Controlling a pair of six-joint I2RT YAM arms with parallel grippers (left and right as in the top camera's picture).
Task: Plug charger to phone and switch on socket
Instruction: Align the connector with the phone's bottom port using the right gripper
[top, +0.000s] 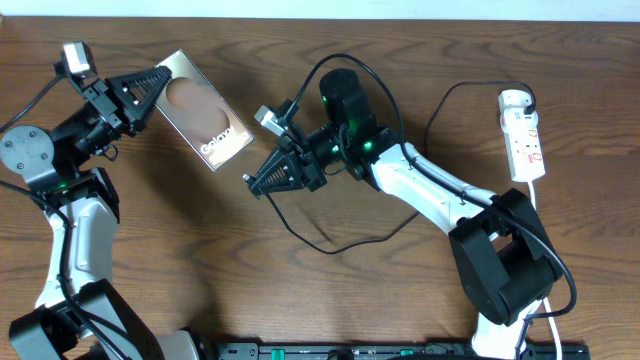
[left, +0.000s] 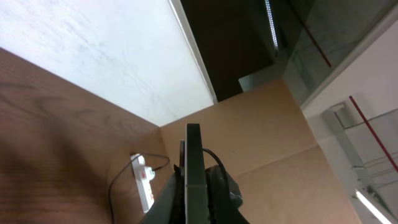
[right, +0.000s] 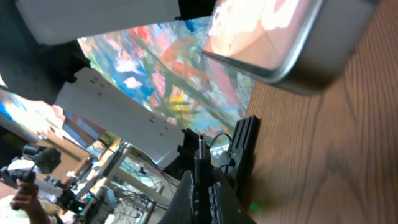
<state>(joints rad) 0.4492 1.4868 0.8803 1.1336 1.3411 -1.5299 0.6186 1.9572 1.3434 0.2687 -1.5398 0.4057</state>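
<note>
The phone (top: 203, 110) is a bronze-grey slab with "Galaxy" lettering, held tilted above the table at upper left. My left gripper (top: 150, 85) is shut on its far end; in the left wrist view the phone (left: 194, 168) shows edge-on between the fingers. My right gripper (top: 262, 180) is shut on the charger's small black connector (right: 201, 152), its tip pointing left, a short gap below and to the right of the phone's lower end. The phone's corner (right: 280, 37) fills the top of the right wrist view. The charger cable (top: 330, 245) loops over the table. The white socket (top: 523, 135) lies at far right.
A white plug adapter (top: 515, 100) sits at the socket's top end. The socket also shows in the left wrist view (left: 144, 180). A white cord (top: 540, 200) runs down from the socket past the right arm's base. The table's back edge lies near the phone.
</note>
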